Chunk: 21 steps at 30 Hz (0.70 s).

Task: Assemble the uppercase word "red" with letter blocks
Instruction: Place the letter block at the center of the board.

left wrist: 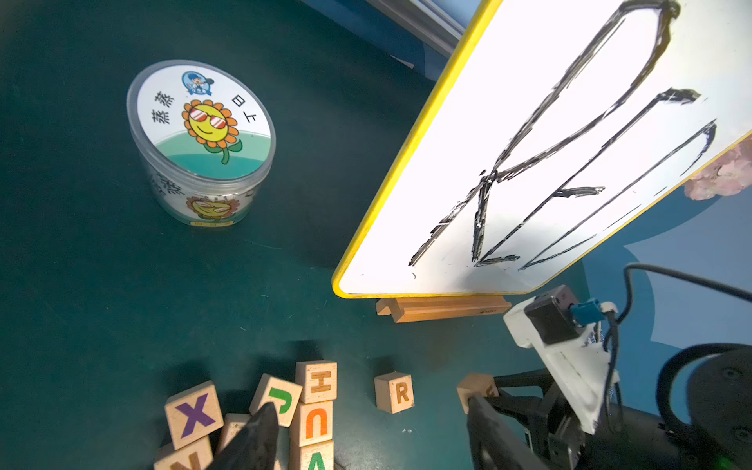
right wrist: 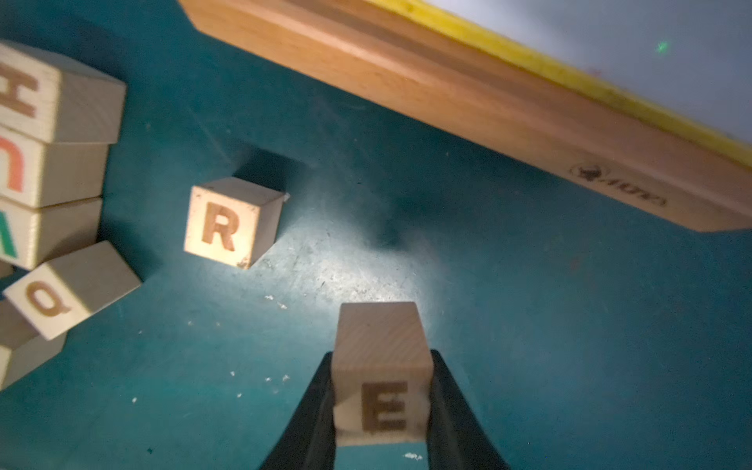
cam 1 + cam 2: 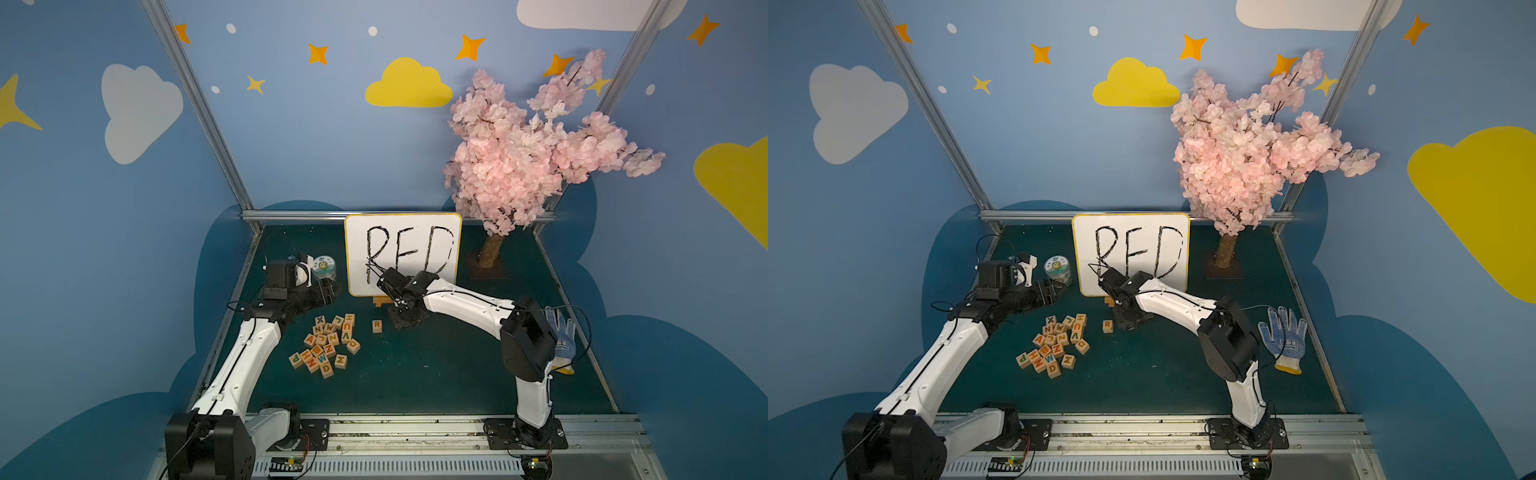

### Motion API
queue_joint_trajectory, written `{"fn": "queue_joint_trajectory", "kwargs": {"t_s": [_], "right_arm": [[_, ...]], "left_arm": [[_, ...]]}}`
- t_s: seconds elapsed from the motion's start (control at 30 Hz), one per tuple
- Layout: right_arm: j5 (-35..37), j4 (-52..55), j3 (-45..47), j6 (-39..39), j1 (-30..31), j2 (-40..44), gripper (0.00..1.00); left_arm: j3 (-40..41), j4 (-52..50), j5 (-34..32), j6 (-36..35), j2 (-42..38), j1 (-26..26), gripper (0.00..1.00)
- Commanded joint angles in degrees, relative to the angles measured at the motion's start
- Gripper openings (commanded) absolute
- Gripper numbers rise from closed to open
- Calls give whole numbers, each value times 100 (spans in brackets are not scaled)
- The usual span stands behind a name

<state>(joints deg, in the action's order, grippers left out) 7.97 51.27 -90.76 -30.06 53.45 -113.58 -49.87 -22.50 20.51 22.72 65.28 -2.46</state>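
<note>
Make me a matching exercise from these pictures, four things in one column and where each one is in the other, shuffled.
Things:
1. R block
2. E block
3. jar
4. glove

Places:
A. clamped in the right end effector
B. beside the whiteboard
C. flat near the mat's right edge
D. alone on the mat, apart from the block pile

Pairs: 1-D, 2-A, 3-B, 4-C

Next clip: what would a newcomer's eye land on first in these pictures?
The big pink blossom tree in the back right corner, and the white board with handwritten RED standing at the back centre. Then, just in front of the board, the right gripper clamps an E block between its fingers, near a lone R block.
</note>
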Motion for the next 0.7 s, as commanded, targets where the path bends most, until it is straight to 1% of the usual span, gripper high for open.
{"fn": "queue_joint_trajectory", "kwargs": {"t_s": [0.0,0.13,0.3,0.67], "right_arm": [[35,167,-44,-639,-79,-179,21],[-61,300,-300,-859,-116,-427,21],[14,362,-486,-1024,-148,-620,22],[-90,370,-726,-1206,-283,-969,25]], "left_arm": [[100,105,164,71,112,-59,72],[91,142,245,134,294,-178,72],[86,95,97,75,263,-333,71],[73,66,1,27,171,-380,71]]}}
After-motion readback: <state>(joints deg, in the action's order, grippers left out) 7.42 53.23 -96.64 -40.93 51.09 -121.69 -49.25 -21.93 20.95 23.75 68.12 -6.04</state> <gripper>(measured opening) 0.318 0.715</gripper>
